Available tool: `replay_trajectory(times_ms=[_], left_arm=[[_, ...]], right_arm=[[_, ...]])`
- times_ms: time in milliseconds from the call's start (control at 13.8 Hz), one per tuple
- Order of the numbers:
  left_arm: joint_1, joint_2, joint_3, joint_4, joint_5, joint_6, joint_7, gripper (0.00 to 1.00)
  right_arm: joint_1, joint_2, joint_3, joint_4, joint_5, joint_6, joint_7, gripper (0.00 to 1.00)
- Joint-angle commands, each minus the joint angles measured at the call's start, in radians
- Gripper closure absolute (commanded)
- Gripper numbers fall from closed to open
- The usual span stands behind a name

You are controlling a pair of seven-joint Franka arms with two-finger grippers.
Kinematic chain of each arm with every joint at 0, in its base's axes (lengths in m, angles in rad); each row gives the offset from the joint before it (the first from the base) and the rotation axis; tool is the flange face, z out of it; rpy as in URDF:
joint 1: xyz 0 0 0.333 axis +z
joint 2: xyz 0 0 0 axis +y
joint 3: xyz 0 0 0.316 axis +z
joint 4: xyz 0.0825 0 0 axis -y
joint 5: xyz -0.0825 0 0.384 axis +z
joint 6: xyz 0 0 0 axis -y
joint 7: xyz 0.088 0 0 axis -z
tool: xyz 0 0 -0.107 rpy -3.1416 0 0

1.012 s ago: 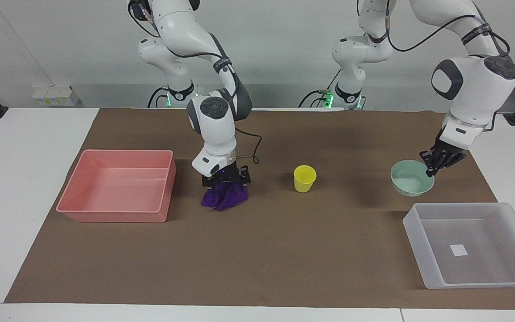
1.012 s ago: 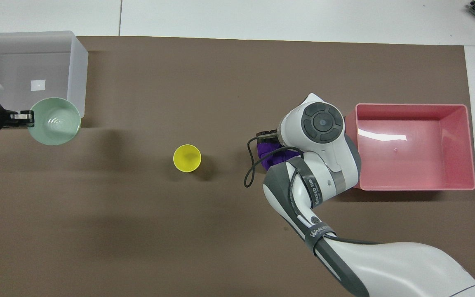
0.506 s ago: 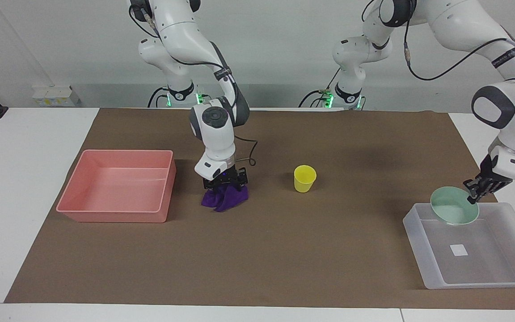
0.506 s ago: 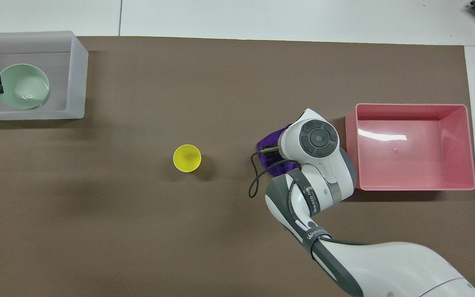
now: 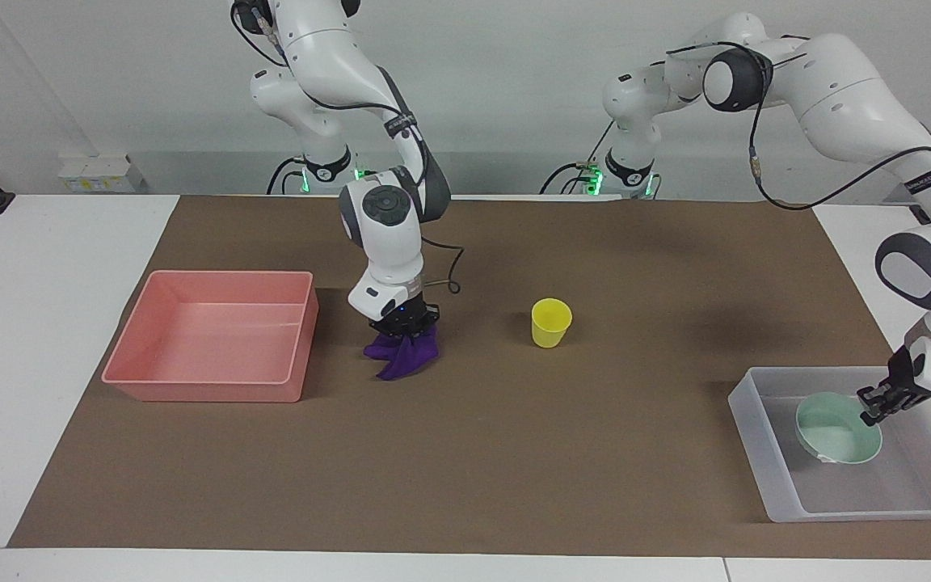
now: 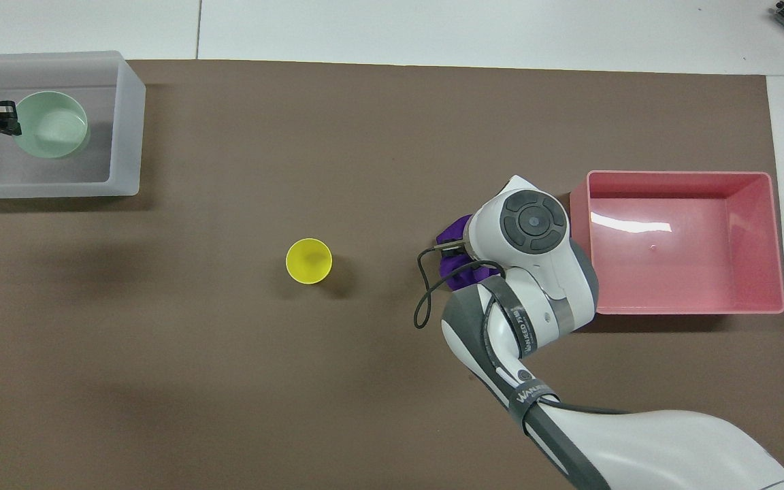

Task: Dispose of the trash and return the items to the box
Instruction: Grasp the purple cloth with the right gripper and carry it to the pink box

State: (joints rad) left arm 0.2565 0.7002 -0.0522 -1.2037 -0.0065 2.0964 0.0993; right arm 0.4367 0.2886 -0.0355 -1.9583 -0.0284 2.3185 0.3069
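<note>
Pink rectangular plastic tray [image 5: 199, 393]: it was seen at 9 o'clock in the facing view, on the brown mat [image 5: 465, 453], with nothing in it. It was judged to be the place for the trash.

Right gripper [image 5: 405, 322]: it was found just beside the pink tray, toward 3 o'clock from it, with its fingers drawn together on the top folds of the deep-purple bunched cloth rag [image 5: 406, 356].

Deep-purple cloth rag: it hung in a bunch under the right gripper. Whether its lowest fold had left the mat could not be told.

Advice for the rag: a straight lift was judged best, high enough for the dangling folds to pass the tray wall. Only then should it be carried toward 9 o'clock and let go over the middle of the tray.

Small yellow plastic cup [image 5: 551, 322]: it was left upright near the mat's centre, well apart from both grippers and not yet returned.

Translucent whitish rectangular plastic box [image 5: 853, 508]: it was placed at 4 o'clock in the facing view.

Pale mint-green round bowl [image 5: 837, 428]: it was held inside the box, low and tilted. Contact with the floor could not be confirmed.

Left gripper [image 5: 878, 406]: it was clamped on the bowl's rim, over the box.

Advice for the bowl: it should be levelled and lowered until seated before the rim is released. A drop from a tilt was judged likely to make it roll.
</note>
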Motion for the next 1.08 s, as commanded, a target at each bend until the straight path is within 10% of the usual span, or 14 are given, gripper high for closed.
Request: replay_trajectory(times_ms=[0,361,434,651,723,1012], left_arm=[[0.001,0.022,-0.012,-0.005,0.011,0.052,0.011,1.0],[0.006,0.005,-0.014,-0.074,0.008,0.071,0.014,0.99],[0.004,0.005,-0.015,-0.07,0.01,0.068,0.014,0.6],[-0.005,-0.016,-0.015,-0.066,0.013,0.053,0.016,0.33],[-0.008,-0.024,-0.015,-0.066,0.011,0.05,0.017,0.08],[-0.052,-0.199,-0.015,-0.204,0.006,0.037,0.016,0.0]], right_arm=[[-0.016,-0.078,-0.003,0.021,-0.001,-0.094,0.012,1.0],[-0.107,-0.196,-0.007,0.099,-0.028,-0.254,-0.005,1.0],[-0.13,-0.215,-0.007,0.099,-0.039,-0.255,-0.021,1.0],[-0.222,-0.262,-0.006,0.098,-0.051,-0.287,-0.136,1.0],[-0.264,-0.267,-0.006,0.091,-0.051,-0.291,-0.196,1.0],[-0.418,-0.269,-0.006,0.035,-0.042,-0.236,-0.402,1.0]])
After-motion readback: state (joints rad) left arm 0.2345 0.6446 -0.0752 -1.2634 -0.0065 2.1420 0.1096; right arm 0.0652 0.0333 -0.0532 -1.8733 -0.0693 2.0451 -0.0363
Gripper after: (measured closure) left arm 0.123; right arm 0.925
